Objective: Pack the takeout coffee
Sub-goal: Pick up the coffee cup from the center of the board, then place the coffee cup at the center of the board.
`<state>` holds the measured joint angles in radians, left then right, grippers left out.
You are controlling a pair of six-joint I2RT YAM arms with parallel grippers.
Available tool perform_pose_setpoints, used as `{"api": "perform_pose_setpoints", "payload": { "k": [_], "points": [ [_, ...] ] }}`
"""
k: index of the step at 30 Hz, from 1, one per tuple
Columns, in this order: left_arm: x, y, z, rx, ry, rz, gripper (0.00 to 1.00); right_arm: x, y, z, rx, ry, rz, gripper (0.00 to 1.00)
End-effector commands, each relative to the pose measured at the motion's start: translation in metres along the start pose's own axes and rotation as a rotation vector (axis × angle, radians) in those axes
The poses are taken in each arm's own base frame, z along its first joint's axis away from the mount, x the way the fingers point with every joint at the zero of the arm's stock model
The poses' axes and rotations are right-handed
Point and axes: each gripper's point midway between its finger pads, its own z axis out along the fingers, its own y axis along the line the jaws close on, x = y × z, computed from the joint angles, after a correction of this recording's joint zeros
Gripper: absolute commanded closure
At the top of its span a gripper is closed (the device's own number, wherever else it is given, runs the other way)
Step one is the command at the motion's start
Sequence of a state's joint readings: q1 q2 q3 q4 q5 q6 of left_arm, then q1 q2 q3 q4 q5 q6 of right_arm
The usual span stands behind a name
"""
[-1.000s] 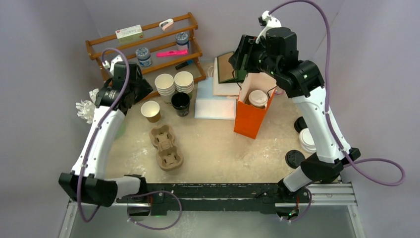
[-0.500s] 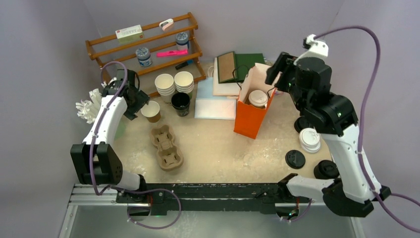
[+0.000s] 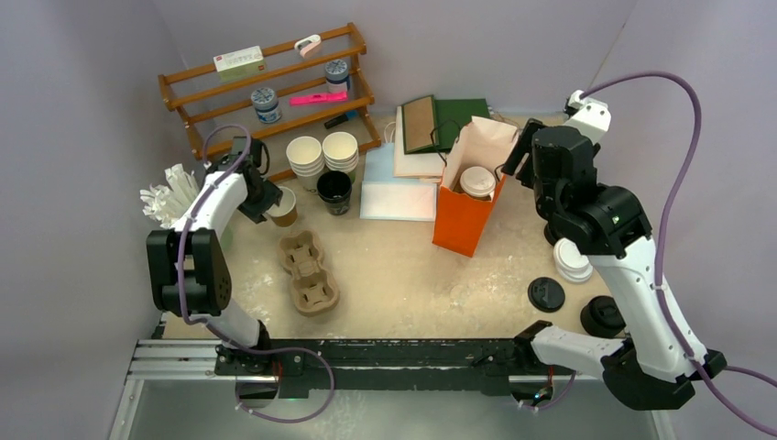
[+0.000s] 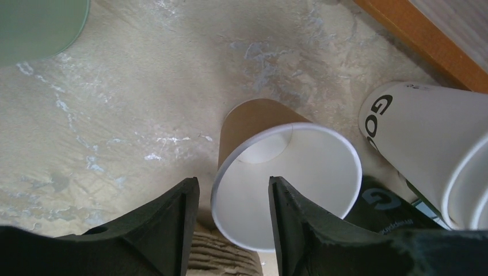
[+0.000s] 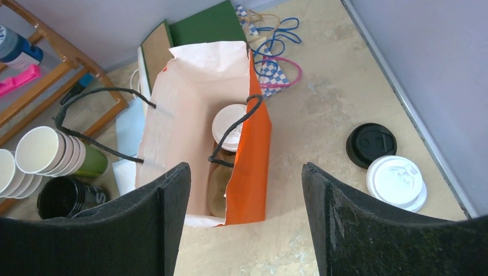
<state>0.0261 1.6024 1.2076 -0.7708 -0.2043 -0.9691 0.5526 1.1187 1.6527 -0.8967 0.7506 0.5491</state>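
Observation:
An open brown kraft cup [image 3: 283,207] [image 4: 253,121] stands without a lid left of the black cup. My left gripper [image 3: 267,203] [image 4: 233,192] is open and astride the cup's near rim, one finger outside the wall and the other over the pale inside. A second takeout coffee [image 3: 476,181] [image 5: 229,126], with its white lid on, stands inside the orange paper bag [image 3: 461,227] [image 5: 256,172]. High to the right of the bag, my right gripper [image 3: 519,152] [image 5: 244,169] is open and holds nothing.
Two stacks of white cups [image 3: 322,153] and a black cup [image 3: 334,192] stand right of the brown cup. A cardboard cup carrier [image 3: 308,273] lies in front. White lids [image 3: 572,259] and black lids [image 3: 546,294] lie at the right. Behind are a wooden rack [image 3: 275,84] and notebooks [image 3: 431,124].
My left gripper came down and right until it straddled the brown cup's rim. My right arm swung back from above the bag toward the right.

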Motion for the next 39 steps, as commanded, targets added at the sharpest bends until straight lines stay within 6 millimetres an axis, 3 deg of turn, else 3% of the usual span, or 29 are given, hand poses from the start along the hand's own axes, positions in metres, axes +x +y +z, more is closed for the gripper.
{"api": "perform_pose_setpoints", "payload": {
  "k": [1, 4, 7, 10, 12, 17, 21, 28, 33, 39],
  "points": [
    [-0.007, -0.004, 0.010, 0.000, -0.025, -0.036, 0.55, -0.001, -0.014, -0.002, 0.062, -0.021, 0.020, 0.27],
    [-0.007, 0.000, 0.009, -0.031, -0.028, -0.061, 0.75, 0.019, -0.019, 0.006, 0.108, 0.038, -0.010, 0.27],
    [-0.017, 0.004, -0.004, -0.040, -0.072, -0.094, 0.98, 0.058, -0.030, 0.010, 0.207, 0.170, -0.004, 0.27],
    [-0.031, 0.004, -0.028, 0.003, -0.147, -0.130, 1.00, 0.090, -0.037, 0.013, 0.244, 0.266, 0.028, 0.27],
    [-0.037, 0.001, -0.042, 0.042, -0.174, -0.135, 1.00, 0.101, -0.043, 0.018, 0.247, 0.300, 0.067, 0.27],
    [-0.029, -0.006, -0.071, 0.108, -0.155, -0.087, 1.00, 0.102, -0.092, 0.036, 0.354, 0.330, 0.126, 0.27],
    [0.009, -0.018, -0.098, 0.168, -0.096, 0.014, 1.00, 0.103, -0.119, 0.047, 0.442, 0.344, 0.147, 0.26],
    [0.078, -0.019, -0.144, 0.318, 0.081, 0.152, 1.00, 0.127, -0.131, 0.062, 0.500, 0.413, 0.270, 0.22],
    [0.125, -0.020, -0.177, 0.460, 0.206, 0.301, 1.00, 0.129, -0.133, 0.072, 0.522, 0.394, 0.387, 0.20],
    [0.190, -0.023, -0.181, 0.545, 0.283, 0.501, 1.00, 0.143, -0.149, 0.079, 0.576, 0.381, 0.472, 0.17]
  ]
}}
